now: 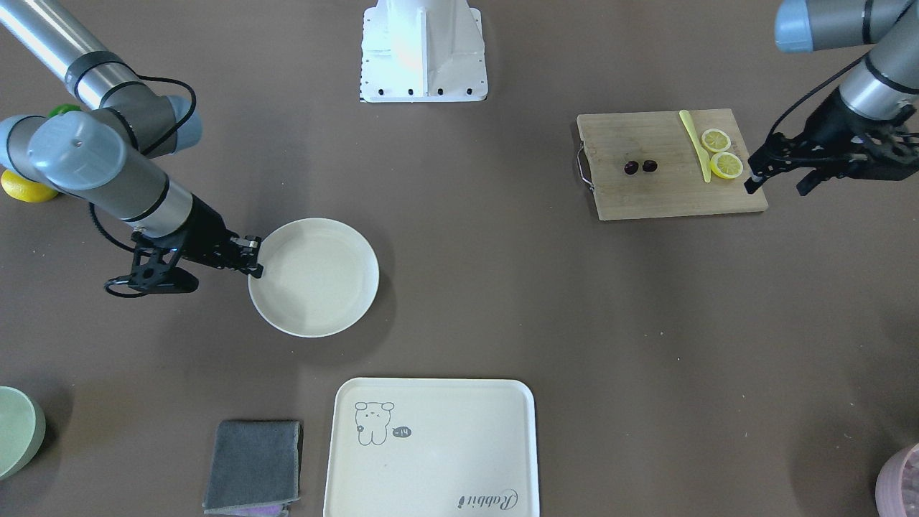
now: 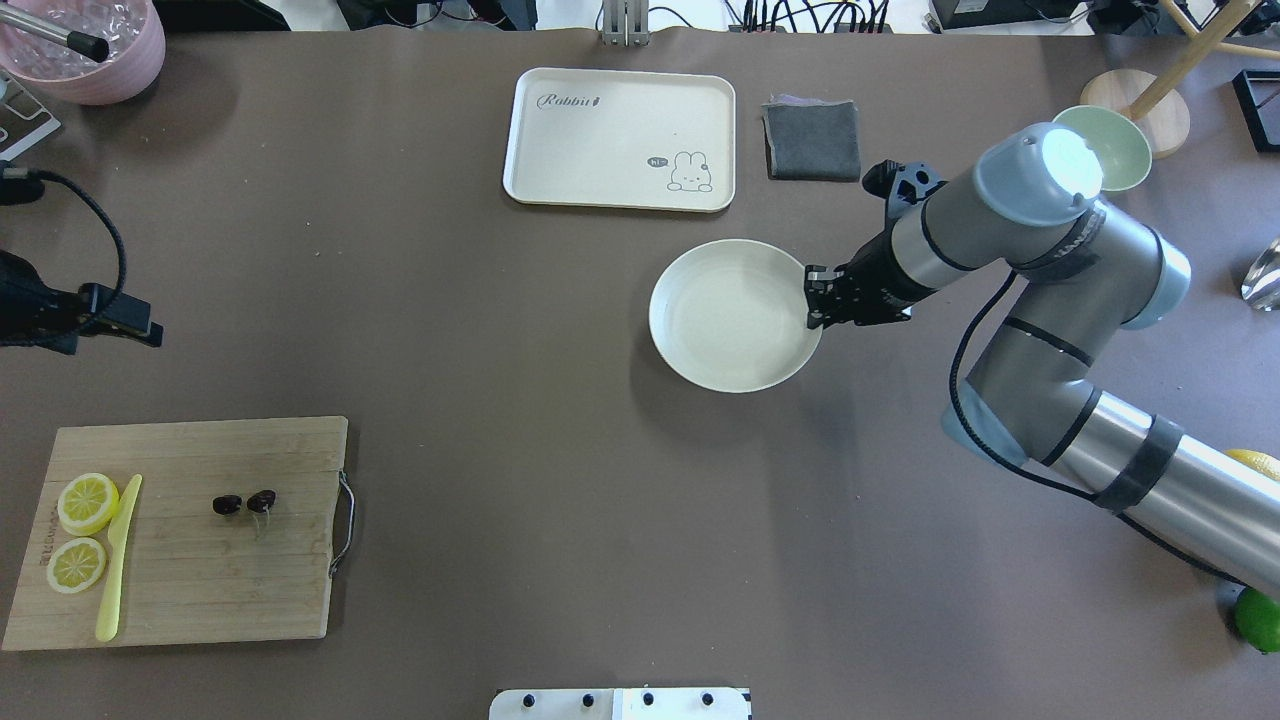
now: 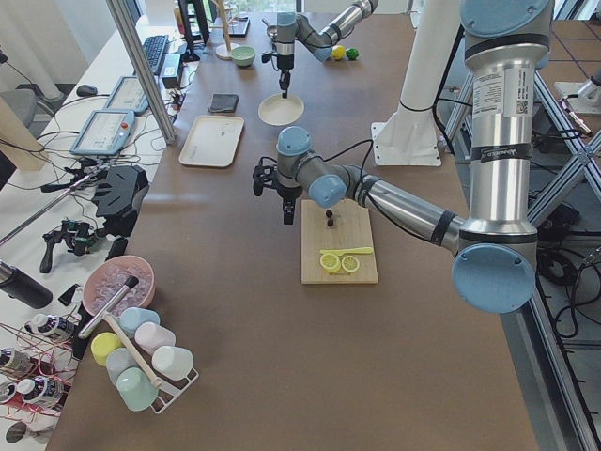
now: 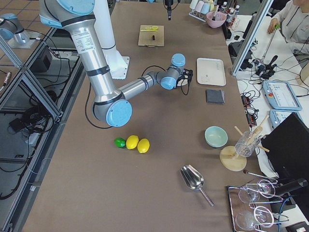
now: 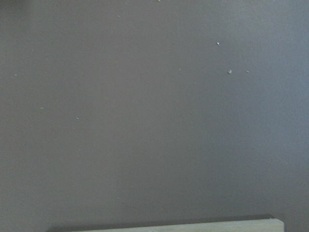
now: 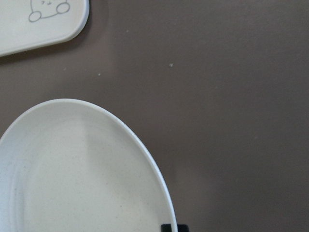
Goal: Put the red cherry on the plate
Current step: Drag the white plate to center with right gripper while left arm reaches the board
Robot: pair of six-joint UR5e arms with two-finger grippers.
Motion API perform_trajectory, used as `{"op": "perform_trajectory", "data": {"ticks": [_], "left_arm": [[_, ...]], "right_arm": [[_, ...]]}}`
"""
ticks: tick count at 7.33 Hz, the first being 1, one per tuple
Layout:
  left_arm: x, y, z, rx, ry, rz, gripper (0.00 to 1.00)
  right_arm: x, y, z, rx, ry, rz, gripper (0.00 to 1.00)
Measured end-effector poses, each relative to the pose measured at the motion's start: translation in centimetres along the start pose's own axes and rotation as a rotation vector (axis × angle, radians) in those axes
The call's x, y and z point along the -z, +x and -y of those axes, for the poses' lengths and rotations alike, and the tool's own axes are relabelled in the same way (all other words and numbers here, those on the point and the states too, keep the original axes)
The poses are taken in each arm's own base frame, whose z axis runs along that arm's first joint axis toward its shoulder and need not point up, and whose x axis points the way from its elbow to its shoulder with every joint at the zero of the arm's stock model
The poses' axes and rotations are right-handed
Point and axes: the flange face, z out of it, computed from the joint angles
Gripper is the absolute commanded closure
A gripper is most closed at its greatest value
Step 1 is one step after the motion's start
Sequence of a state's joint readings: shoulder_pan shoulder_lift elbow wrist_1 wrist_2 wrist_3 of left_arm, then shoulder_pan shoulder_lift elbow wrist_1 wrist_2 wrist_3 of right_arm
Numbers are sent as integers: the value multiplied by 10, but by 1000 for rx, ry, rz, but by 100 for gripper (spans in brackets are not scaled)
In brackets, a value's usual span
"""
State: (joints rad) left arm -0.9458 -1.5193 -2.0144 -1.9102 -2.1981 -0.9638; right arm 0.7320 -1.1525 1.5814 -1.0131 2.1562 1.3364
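The red cherry [image 1: 640, 166], two dark glossy fruits, lies in the middle of a wooden cutting board [image 1: 675, 194]; the overhead view shows the cherry [image 2: 245, 503] too. My left gripper [image 1: 777, 188] hovers open just beyond the board's outer end, apart from the cherry. The round cream plate [image 1: 314, 276] is held empty above mid-table. My right gripper [image 1: 253, 257] is at the plate's rim, shut on it. In the right wrist view the plate [image 6: 72, 179] fills the lower left, with a dark fingertip at its edge.
Two lemon slices [image 1: 721, 152] and a yellow knife [image 1: 695, 143] share the board. A bear-print tray [image 1: 431, 445], grey cloth [image 1: 253, 465] and green bowl [image 1: 14, 431] line the operators' edge. A whole lemon [image 1: 25, 188] lies behind the right arm.
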Motion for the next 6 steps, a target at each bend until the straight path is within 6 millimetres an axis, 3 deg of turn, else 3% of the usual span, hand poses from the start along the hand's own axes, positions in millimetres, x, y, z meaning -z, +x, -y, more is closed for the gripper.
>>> {"op": "perform_trajectory", "data": {"ticks": [1,3,5,6], "left_arm": [[-11,24,-21,-4,-30,-11,3],[-42,68,-68,-96,-63,0,4],[-64,92,-101,-241,-89,4,4],[-72,93,-105,-327,-63,26,8]], "right_arm": [[-12,-20,-21,0,-7,10,100],[-27,-41,-54,7,-29,23,100],[-37,-53,-79,18,-36,30,100],[-40,-57,-88,21,-43,32,100]]}}
